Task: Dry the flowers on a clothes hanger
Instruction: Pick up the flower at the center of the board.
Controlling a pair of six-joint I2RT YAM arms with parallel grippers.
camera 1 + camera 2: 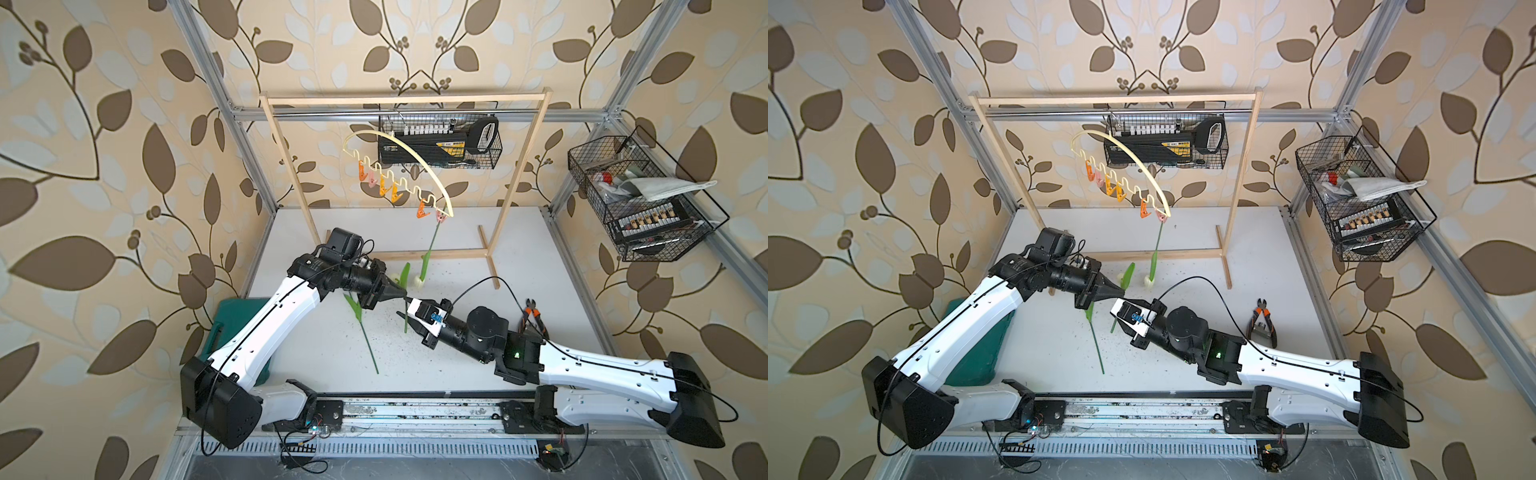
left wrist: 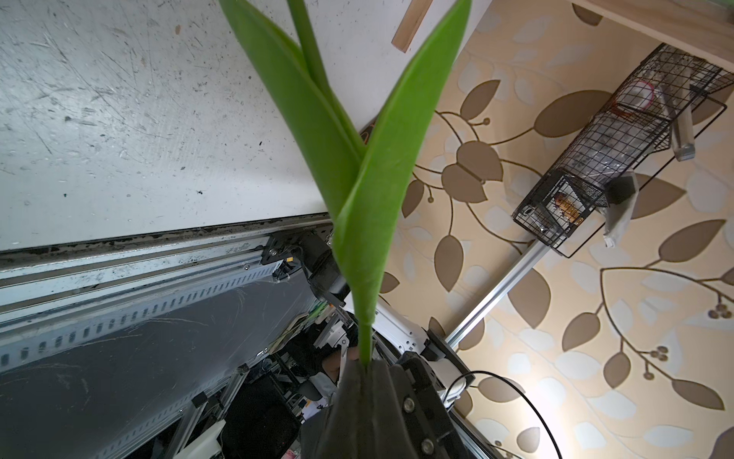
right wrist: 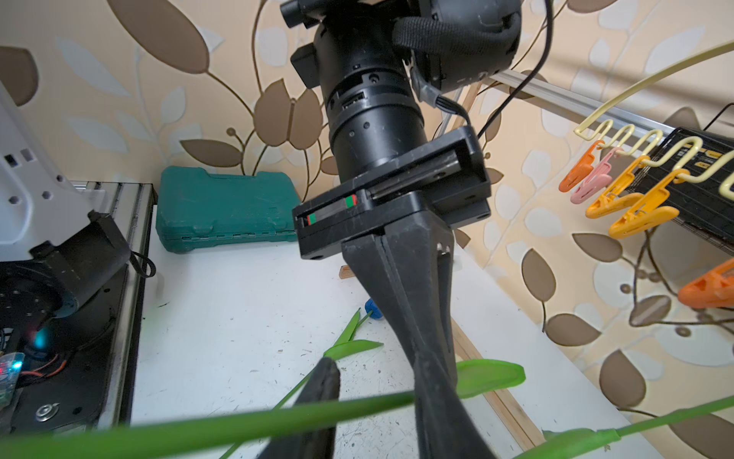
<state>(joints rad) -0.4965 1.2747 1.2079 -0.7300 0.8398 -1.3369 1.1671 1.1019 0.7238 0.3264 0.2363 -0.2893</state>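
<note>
Black fingers of the left gripper [image 1: 401, 294] are pressed together on the thin green stem of the held tulip [image 2: 369, 190]. Its leaves and cream head rise on the far side of the grip, and the bare stem end hangs on the near side. The right gripper [image 1: 408, 309] meets it almost tip to tip, jaws standing part-way apart. In the right wrist view the stem lies across one finger [image 3: 321, 397], but I cannot tell whether it touches. The left arm climbs from the desk's near left corner and bends at the elbow, its wrist turned so the fingers point across toward the right side. The right arm stretches long and low from the near right corner toward the middle of the desk [image 1: 540, 266]. Under the left gripper the blue tulip [image 1: 354, 306] lies flat, its stem running toward the near edge and its head hidden from above. A green case [image 1: 232, 328] sits at the left edge beneath the left arm, and pliers [image 1: 534, 313] lie by the right edge behind the right wrist. Farther back, the hanging tulip [image 1: 424, 266] dangles head down from a pink peg [image 1: 440, 216], its cream head close to the desk. That peg is at the nearer end of the hanger [image 1: 440, 187], which hangs inside the wooden rack [image 1: 407, 97] at the far edge. Other orange and pink pegs [image 1: 395, 193] hang free along its wavy bar. Wire baskets [image 1: 640, 195] are fixed on the walls behind and to the right.
</note>
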